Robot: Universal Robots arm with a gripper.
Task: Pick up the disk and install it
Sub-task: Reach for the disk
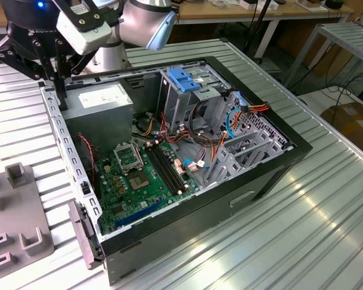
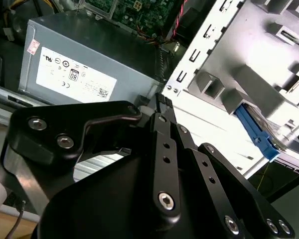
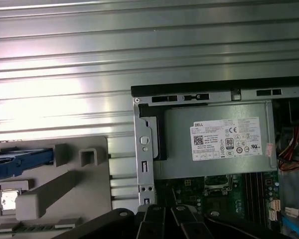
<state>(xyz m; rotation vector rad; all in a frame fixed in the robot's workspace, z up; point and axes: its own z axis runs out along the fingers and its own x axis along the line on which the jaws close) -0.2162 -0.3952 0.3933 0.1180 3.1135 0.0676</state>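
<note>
Now | gripper (image 2: 157, 107) hangs over the computer case (image 1: 187, 229) corner by the power supply (image 3: 179, 149); jaws are shut on nothing | disk (image 3: 20, 162) rests in the grey fixture (image 3: 65, 194) on the table (image 1: 327, 199) beside the case, probably edge-up | rigid, dense, smooth, shock-sensitive: grip across the blue bracket rails

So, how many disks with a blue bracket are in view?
1. The disk sits in the grey fixture outside the computer case; more may be hidden.
</note>
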